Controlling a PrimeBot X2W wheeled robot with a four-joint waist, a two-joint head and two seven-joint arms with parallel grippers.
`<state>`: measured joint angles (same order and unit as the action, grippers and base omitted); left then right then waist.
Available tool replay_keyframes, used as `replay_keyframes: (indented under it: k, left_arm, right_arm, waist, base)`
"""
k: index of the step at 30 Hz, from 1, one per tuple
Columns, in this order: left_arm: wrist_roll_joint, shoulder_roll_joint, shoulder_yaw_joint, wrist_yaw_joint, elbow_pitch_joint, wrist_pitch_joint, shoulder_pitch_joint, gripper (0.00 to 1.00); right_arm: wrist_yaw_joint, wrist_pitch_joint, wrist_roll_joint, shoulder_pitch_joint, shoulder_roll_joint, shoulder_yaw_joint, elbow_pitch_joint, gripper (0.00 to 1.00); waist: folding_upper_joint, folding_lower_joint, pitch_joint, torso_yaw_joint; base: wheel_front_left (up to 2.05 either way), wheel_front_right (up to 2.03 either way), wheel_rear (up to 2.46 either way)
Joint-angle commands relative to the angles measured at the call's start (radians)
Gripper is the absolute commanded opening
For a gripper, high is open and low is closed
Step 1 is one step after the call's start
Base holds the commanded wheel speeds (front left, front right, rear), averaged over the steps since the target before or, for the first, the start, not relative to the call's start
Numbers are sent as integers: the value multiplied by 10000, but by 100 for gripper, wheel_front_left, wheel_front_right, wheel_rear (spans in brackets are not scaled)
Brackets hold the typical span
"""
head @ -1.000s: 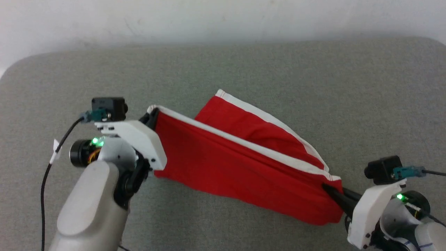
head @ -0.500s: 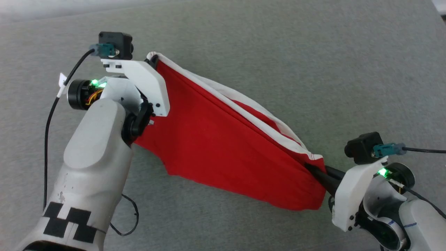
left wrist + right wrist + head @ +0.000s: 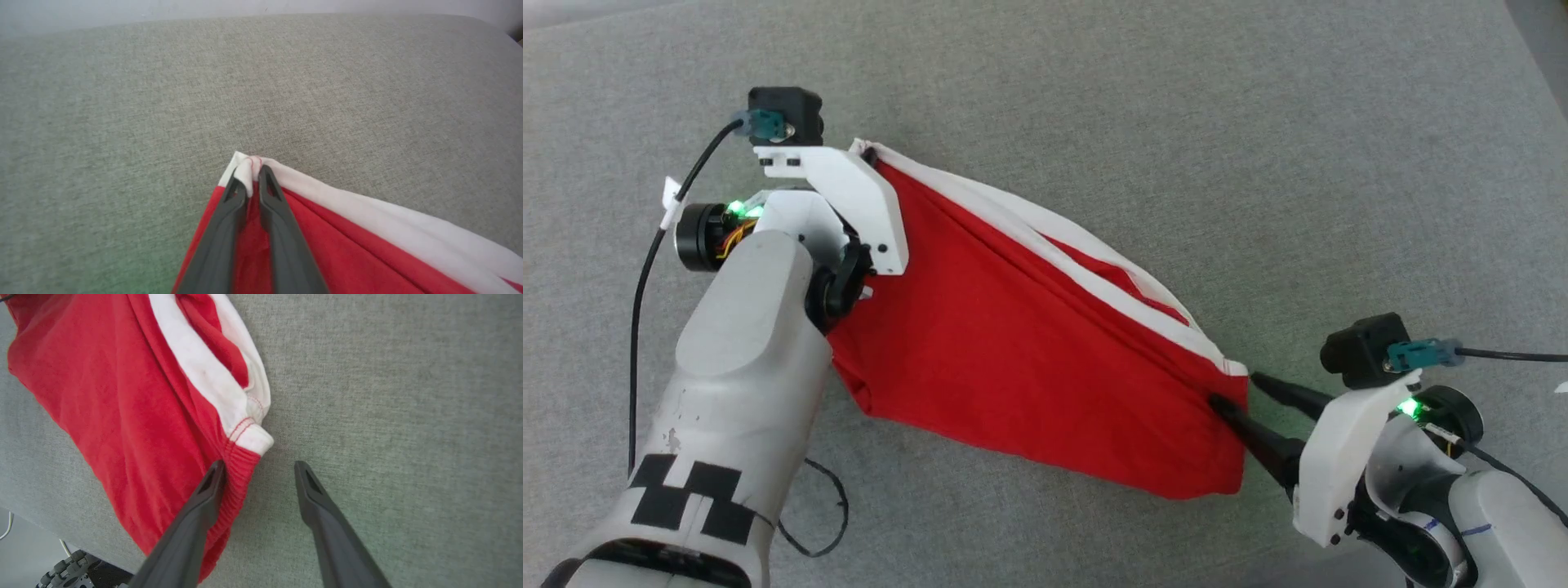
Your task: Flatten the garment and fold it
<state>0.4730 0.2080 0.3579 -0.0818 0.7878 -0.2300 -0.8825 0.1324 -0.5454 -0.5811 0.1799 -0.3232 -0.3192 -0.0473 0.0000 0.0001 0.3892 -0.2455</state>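
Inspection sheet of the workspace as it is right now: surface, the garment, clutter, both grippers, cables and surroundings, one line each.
Surface: grey woven fabric tabletop, even.
Job's things: bright red soft garment with a white band, stretched slantwise between the arms, wrinkled, band edge gaping, not yet folded.
Clutter: nothing seen.
Grippers: left gripper shut on the garment's white-banded corner; right gripper open, one finger at the red ribbed hem, nothing clamped.
Cables: black cable looping beside the left forearm; another black cable running from the right wrist camera.
Surroundings: pale wall beyond the tabletop's far edge.
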Motion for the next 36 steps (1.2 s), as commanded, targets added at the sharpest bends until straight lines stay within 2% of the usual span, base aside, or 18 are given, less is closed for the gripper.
replay_keyframes:
  k: [1,5,10,14,17,19,23,27,31,36]
  left_arm:
    - [38,3,-71,-64,161,161,-143,100]
    - [96,-37,-128,24,318,706,-232,100]
    - [274,-5,-390,170,132,1889,-98,100]
    - [121,243,-385,379,-444,3260,536,100]
    - [69,484,-545,340,-1182,4328,1340,100]
    - [-88,708,-578,297,-1768,4666,1983,100]
    - [-400,933,-956,-120,-3449,4899,3495,100]
    - [-667,777,-1598,-688,-5399,4913,5197,100]
    - [-779,661,-1725,-864,-6361,4915,6401,100]
    - [-966,617,-1629,-915,-7030,4916,6965,100]
  right_arm:
    - [-17,25,-105,-13,35,94,-23,100]
    - [-17,279,53,-266,140,442,-230,100]
    - [-17,316,826,-809,404,1133,-740,100]
    - [-17,-141,2088,-1423,719,1773,-1310,100]
    - [-17,-773,2874,-1999,1039,1951,-1756,100]
    - [-17,-1145,3247,-2338,1310,2056,-2014,100]
    - [-17,-1771,3756,-2847,1843,2291,-2213,100]
    - [-17,-2056,4015,-2894,2138,2387,-1916,100]
    - [-17,-2126,4201,-2620,2279,2727,-1120,100]
    - [-17,-2154,4382,-2259,2355,2893,-24,100]
  waist:
    - [0,-1,-118,123]
    - [0,-1,-424,405]
    - [0,-1,-991,789]
    - [0,-1,-1535,1043]
    - [0,-1,-1898,1212]
    - [0,-1,-2085,1341]
    - [0,-1,-2328,1639]
    - [0,-1,-2402,1919]
    - [0,-1,-2422,2214]
    - [0,-1,-2408,2568]
  base:
    - [0,0,0]
    - [0,0,0]
    - [0,0,0]
    - [0,0,0]
    - [0,0,0]
    - [0,0,0]
    - [0,0,0]
    - [0,0,0]
    - [0,0,0]
    - [0,0,0]
